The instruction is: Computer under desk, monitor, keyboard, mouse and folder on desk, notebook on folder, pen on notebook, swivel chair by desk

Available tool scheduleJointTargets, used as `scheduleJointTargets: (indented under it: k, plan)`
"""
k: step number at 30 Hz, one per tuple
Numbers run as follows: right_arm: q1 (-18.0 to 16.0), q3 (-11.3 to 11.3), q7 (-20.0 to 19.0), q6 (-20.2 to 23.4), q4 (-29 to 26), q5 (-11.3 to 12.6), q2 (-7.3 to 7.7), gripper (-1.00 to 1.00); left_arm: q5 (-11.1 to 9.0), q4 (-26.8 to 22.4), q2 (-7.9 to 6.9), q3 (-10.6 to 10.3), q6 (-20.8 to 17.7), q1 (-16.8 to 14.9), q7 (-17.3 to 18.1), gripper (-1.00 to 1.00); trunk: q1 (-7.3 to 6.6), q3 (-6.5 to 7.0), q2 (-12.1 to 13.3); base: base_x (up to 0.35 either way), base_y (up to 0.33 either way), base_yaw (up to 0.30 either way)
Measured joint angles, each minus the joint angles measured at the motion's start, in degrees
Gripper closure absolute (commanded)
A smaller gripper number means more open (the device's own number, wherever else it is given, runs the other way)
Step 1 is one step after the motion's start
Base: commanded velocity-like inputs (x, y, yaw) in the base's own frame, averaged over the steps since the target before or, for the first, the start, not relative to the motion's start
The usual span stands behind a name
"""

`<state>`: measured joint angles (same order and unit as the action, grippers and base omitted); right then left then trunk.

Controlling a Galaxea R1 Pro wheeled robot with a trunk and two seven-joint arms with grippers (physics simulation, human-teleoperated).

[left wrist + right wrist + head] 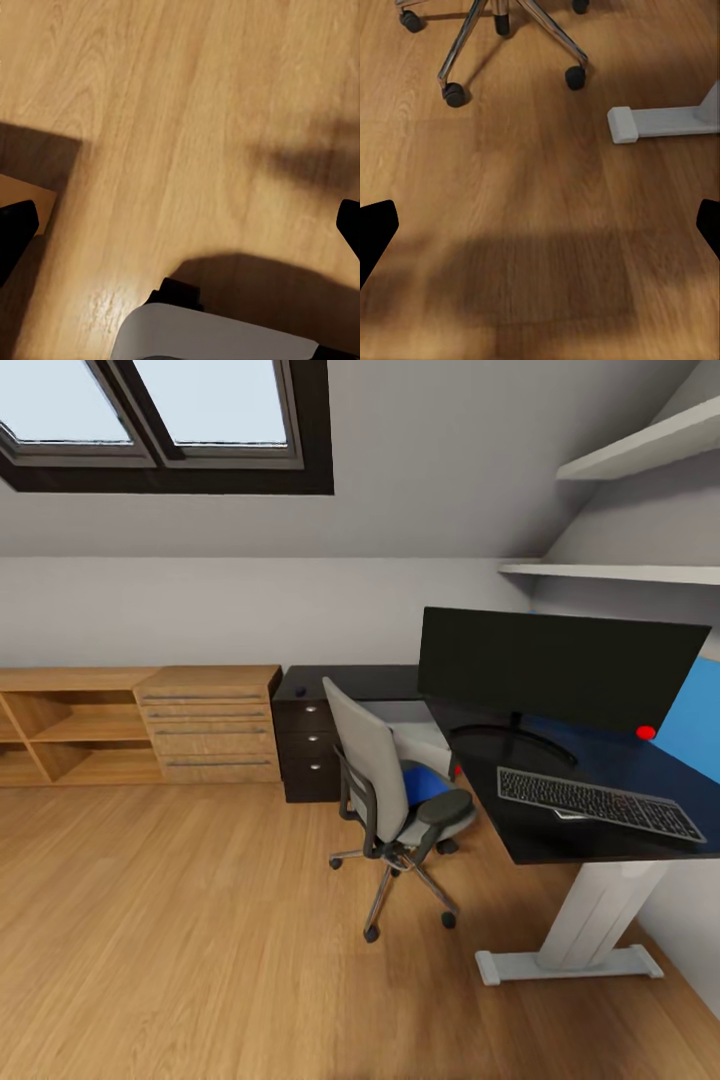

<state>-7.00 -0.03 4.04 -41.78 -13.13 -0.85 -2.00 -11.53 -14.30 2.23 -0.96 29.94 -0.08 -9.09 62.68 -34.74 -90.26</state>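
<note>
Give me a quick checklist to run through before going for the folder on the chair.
1. Folder on the chair seat: ok, blue shows behind the backrest.
2. Floor between robot and chair free of obstacles: ok.
3. Left end effector open and empty: ok, fingertips wide apart over bare floor.
4. Right end effector open and empty: ok, fingertips at the frame edges, chair base ahead.
5. Monitor and keyboard on the desk: ok.
6. Mouse, notebook and pen located: cannot tell.
</note>
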Motion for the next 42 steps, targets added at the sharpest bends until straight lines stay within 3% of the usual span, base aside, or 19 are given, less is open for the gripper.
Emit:
scheduleJointTargets:
  k: [20, 39, 42]
  plan:
    - [0.0, 0.0, 0.0, 0.0, -0.1, -0.1, 0.35, -1.00, 0.0, 0.0, 0.13, 0.0, 0.1, 0.0, -0.1, -1.00, 4.39, -3.59, -8.0, 0.000, 0.000, 0.001]
    - [0.0, 0.0, 0.0, 0.0, -0.2, -0.1, 0.30, -1.00, 0.0, 0.0, 0.16, 0.1, 0.1, 0.0, -0.1, -1.00, 8.57, -7.00, -15.6, 0.000, 0.000, 0.109]
    - [0.0, 0.0, 0.0, -0.1, -0.6, -0.1, 0.34, -1.00, 0.0, -1.9, 0.17, 0.0, 0.1, 0.0, 0.2, -1.00, 9.23, -7.54, -16.8, 0.000, 0.000, 0.000]
